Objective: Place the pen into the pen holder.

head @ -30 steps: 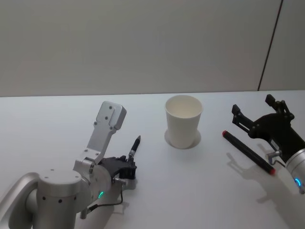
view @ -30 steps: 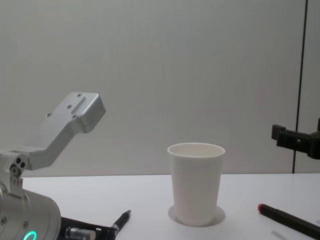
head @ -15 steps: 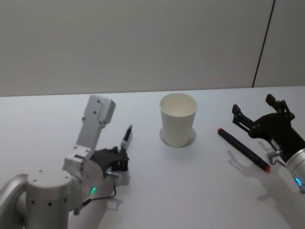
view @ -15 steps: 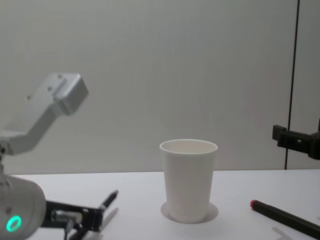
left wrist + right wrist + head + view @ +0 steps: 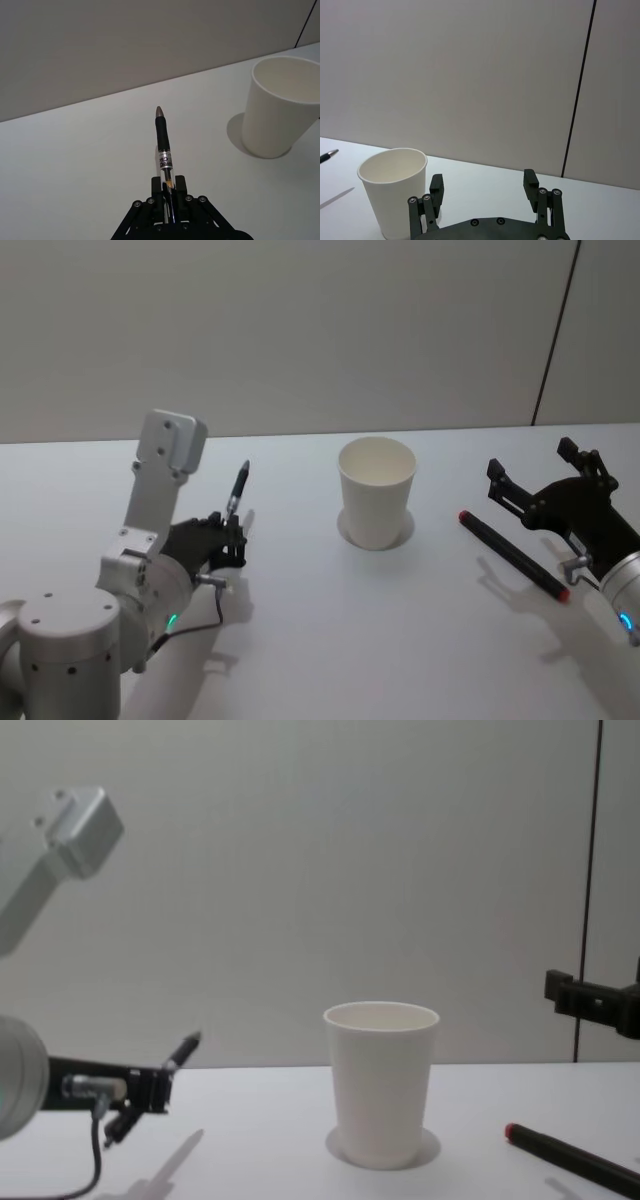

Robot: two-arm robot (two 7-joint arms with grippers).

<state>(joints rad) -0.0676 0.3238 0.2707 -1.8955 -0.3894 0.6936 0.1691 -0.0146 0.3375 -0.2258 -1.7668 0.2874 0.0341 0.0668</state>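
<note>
We see our left hand [image 5: 167, 189] pinching the slim black pen [image 5: 162, 142], its rear hidden in that grip, raised left of the smooth tapered paper cup [image 5: 376, 490]; our right hand [image 5: 483, 182] hangs spread

Soft, even light from overhead fills the scene, bright on the white bench [image 5: 330, 640] with no glare. The pen holder [image 5: 376, 490] casts only a faint, pale halo round its base. Thin grey shadows of the pen [image 5: 237, 492] and the left end effector [image 5: 232, 538] lie on the bench close by, soft-edged; the far wall [image 5: 300, 330] is evenly lit, duller than the bench
</note>
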